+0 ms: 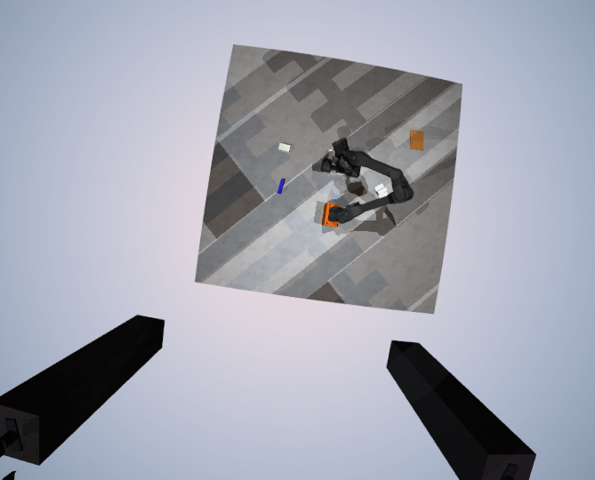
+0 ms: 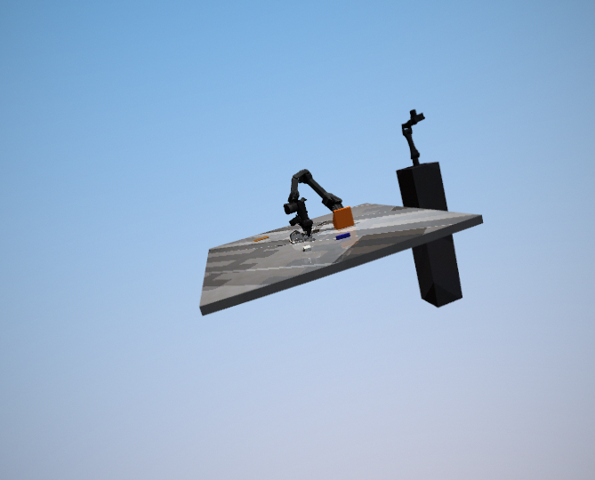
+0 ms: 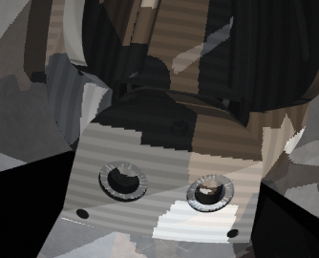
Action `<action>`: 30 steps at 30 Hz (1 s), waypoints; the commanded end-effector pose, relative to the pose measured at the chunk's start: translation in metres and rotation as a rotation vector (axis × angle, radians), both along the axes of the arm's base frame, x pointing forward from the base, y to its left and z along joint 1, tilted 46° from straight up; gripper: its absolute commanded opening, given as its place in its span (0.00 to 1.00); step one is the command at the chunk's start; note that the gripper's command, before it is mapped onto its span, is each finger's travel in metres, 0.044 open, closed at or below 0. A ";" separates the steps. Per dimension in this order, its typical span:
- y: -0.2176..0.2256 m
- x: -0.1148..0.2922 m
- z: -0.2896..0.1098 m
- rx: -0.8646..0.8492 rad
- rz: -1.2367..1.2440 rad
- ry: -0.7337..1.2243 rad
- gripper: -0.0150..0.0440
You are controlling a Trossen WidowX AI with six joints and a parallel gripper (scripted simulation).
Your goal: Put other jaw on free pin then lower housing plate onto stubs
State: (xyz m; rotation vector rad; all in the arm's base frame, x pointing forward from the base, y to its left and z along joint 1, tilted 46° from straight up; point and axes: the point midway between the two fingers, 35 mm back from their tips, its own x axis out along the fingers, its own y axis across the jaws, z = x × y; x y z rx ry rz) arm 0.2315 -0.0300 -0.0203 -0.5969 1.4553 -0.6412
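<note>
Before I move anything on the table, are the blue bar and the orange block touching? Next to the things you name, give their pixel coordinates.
Apart: the top view shows bare tabletop between the blue bar (image 1: 281,186) (image 2: 342,236) and block (image 1: 326,215) (image 2: 343,218).

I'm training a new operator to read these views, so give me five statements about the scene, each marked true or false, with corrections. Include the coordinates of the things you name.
1. The gripper (image 1: 326,165) (image 2: 309,230) (image 3: 165,178) has nothing between its fingers. False: it is shut on the housing plate (image 3: 165,174).
2. In the wrist view, the housing plate shows two ringed round openings side by side. True.
3. The blue bar (image 1: 281,186) (image 2: 342,236) lies on the table, apart from the gripper. True.
4. The block at the arm's base is white. False: that block (image 1: 326,220) (image 2: 343,218) is orange.
5. The flat orange piece (image 1: 416,140) (image 2: 261,239) lies directly under the gripper. False: it lies well off to one side.
</note>
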 end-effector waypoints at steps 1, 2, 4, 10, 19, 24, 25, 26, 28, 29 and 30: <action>-0.003 -0.002 -0.002 -0.003 0.000 0.009 0.85; -0.003 -0.002 -0.002 -0.003 0.000 0.009 0.85; -0.003 -0.002 -0.003 -0.003 0.000 0.009 0.85; -0.003 -0.002 -0.003 -0.003 0.000 0.009 0.85; -0.005 -0.002 -0.004 -0.003 0.000 0.009 0.85; -0.005 -0.002 -0.004 -0.003 0.000 0.009 0.85; -0.005 -0.002 -0.004 -0.003 0.000 0.009 0.85; -0.005 -0.002 -0.004 -0.003 0.000 0.009 0.85; -0.005 -0.002 -0.004 -0.003 0.000 0.009 0.85; -0.005 -0.002 -0.004 -0.003 0.000 0.009 0.85; -0.005 -0.002 -0.004 -0.003 0.000 0.009 0.85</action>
